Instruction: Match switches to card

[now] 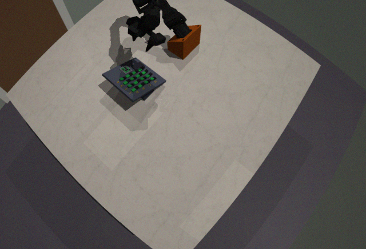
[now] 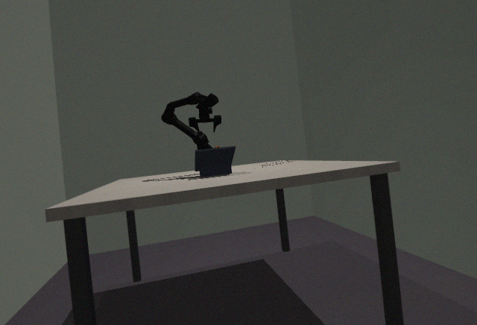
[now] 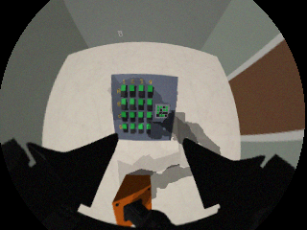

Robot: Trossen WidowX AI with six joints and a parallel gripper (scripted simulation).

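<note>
The blue-grey panel (image 1: 109, 74) (image 2: 215, 161) (image 3: 168, 85) stands tilted on a base on the table. Its switches, in four rows of four, each have a green half and a dark half; which halves are raised is too small to tell reliably. The small card (image 1: 125, 69) (image 3: 162, 111) lies on the panel beside the grid, at its right in the wrist view; its separate squares are too blurred to read surely. My gripper (image 1: 140, 44) (image 2: 206, 131) (image 3: 152, 140) is open and empty, above the table on the arm's side of the panel, touching no switch.
An orange wedge-shaped block (image 1: 191, 43) (image 3: 131, 184) is at the arm's base. The pale table (image 1: 206, 107) (image 2: 153, 194) (image 3: 82, 105) carries the panel and the arm. The arm's shadow falls across the near part of the panel.
</note>
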